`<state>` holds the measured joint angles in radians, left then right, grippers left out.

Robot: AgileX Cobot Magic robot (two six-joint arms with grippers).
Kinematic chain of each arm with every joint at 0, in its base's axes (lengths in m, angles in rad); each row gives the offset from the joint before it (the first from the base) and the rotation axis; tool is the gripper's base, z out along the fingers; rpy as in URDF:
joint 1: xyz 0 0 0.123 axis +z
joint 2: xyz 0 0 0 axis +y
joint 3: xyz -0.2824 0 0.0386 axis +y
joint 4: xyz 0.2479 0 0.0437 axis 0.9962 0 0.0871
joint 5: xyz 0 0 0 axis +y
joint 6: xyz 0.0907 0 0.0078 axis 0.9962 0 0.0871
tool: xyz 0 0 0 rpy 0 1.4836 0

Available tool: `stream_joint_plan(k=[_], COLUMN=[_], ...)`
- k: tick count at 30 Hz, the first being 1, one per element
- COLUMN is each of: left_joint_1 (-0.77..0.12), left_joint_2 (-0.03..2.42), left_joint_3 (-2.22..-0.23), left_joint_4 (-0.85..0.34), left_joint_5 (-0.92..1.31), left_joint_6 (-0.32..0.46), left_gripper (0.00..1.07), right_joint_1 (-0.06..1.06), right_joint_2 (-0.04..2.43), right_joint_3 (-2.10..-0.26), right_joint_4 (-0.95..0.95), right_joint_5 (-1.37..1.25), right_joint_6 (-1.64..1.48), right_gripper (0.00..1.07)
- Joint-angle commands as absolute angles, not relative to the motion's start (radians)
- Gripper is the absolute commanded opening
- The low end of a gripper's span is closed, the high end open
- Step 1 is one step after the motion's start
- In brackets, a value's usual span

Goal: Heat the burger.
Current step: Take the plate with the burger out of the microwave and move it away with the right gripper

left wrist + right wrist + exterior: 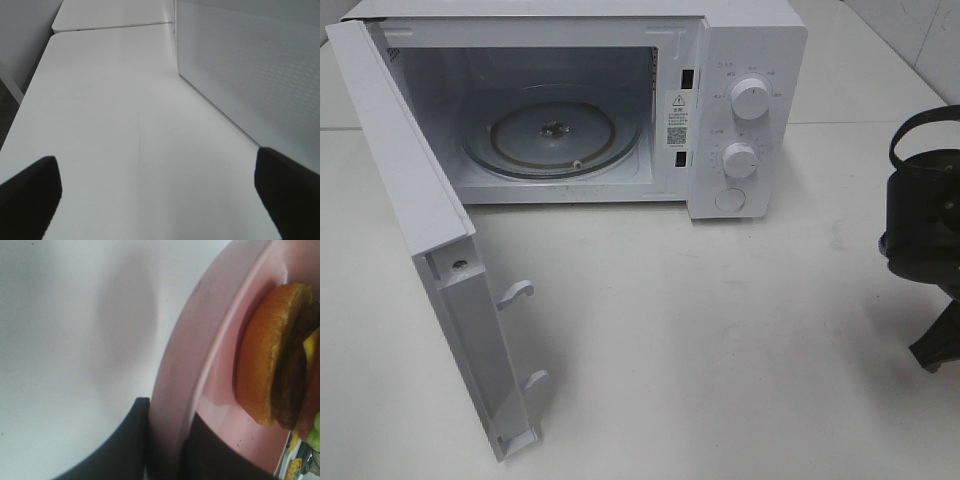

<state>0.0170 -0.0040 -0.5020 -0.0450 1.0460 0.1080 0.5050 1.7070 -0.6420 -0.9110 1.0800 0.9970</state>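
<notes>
In the right wrist view, the rim of the pink plate (175,390) is being pinched between the nearly closed fingers of the right gripper (167,440), one dark finger (125,440) under the rim and one on top. The burger (275,360) is being carried on that plate, above the white table (60,340). The left gripper (160,200) is being held wide open and empty beside the door's outer face. Further off, the microwave (740,60) is standing with its door (420,220) swung out and its glass turntable (555,135) bare. With only the rim being gripped, the plate could be tilted or knocked against the doorway, and the burger could be slid off.
</notes>
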Motion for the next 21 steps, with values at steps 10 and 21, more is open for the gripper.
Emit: stream_joint_plan(k=[10,21], left_joint_1=[0.019,0.019], left_joint_2=[-0.026,-0.026], left_joint_3=[-0.500,-0.500], left_joint_4=[-0.048,-0.048], left_joint_5=[1.038,1.038], left_joint_6=[0.107,0.107], left_gripper=[1.04,1.04], right_joint_1=[0.477,0.477], right_joint_2=[1.851,1.964], right_joint_3=[-0.646,-0.646], right_joint_4=[-1.037,-1.062], right_joint_5=[1.052,0.995], right_joint_6=[1.112,1.210], right_gripper=[0.13,0.17])
